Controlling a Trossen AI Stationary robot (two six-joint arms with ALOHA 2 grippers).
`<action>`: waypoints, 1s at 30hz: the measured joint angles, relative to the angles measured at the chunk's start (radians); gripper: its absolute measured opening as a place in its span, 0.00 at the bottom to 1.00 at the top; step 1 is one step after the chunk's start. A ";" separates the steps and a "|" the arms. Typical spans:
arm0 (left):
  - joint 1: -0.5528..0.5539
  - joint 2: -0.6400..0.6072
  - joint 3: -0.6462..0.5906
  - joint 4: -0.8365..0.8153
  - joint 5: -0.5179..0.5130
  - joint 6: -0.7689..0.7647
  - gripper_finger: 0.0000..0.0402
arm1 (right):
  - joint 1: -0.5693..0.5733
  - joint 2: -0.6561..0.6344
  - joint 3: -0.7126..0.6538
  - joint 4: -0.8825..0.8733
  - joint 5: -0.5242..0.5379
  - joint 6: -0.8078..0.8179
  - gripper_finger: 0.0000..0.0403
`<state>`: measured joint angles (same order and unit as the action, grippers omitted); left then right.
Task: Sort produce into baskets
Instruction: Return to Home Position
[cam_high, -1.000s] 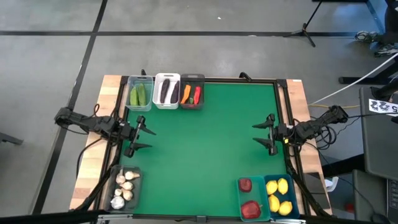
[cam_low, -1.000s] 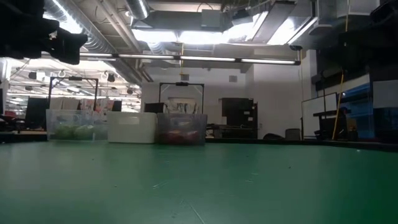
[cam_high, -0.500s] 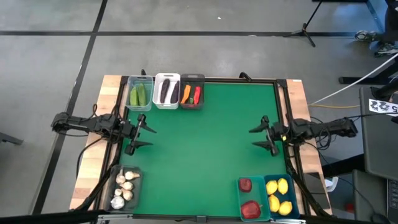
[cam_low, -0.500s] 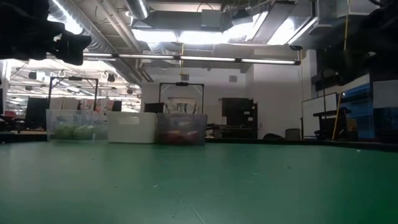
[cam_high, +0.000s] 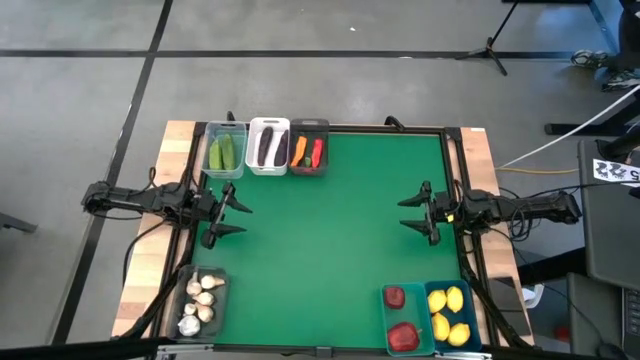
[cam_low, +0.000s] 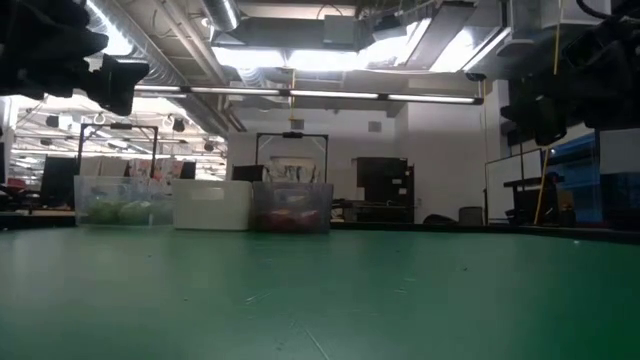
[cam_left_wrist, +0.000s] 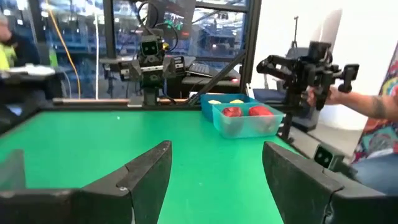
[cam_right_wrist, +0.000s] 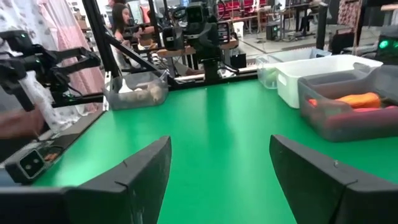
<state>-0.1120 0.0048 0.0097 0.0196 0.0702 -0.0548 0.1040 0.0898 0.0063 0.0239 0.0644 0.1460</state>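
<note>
The produce lies sorted in the baskets. Along the far edge stand a clear bin with green cucumbers (cam_high: 226, 152), a white bin with purple eggplants (cam_high: 268, 147) and a dark grey bin with a carrot and a chili (cam_high: 308, 150). A dark bin of garlic bulbs (cam_high: 199, 303) sits at the near left. Two teal bins at the near right hold red fruits (cam_high: 401, 318) and lemons (cam_high: 449, 314). My left gripper (cam_high: 227, 214) hovers open over the mat's left edge. My right gripper (cam_high: 418, 211) hovers open over the right edge. Both point level toward the middle, with nothing between their fingers.
The green mat (cam_high: 330, 240) lies bare between the two grippers. A black frame rail (cam_high: 380, 128) borders the mat. In the wrist views, a person's arm (cam_left_wrist: 367, 106) shows beyond the table's near right side and people stand in the room behind.
My right arm has swung about its base, so the gripper now points straight toward the table's left edge; it has sunk slightly and come lower in the low view at the upper right. My left arm has turned a little too. Both grippers stay open.
</note>
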 joint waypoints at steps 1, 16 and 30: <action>0.000 0.000 0.000 0.000 0.000 -0.020 0.61 | 0.000 0.000 0.000 0.001 -0.004 0.004 0.67; 0.000 0.000 0.000 0.000 -0.004 -0.049 0.61 | 0.000 0.000 0.000 0.018 -0.003 0.005 0.67; 0.000 0.000 0.000 0.000 -0.004 -0.048 0.61 | 0.000 0.000 0.000 0.024 -0.003 0.006 0.67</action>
<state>-0.1120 0.0051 0.0093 0.0193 0.0664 -0.1031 0.1043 0.0898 0.0063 0.0483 0.0612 0.1516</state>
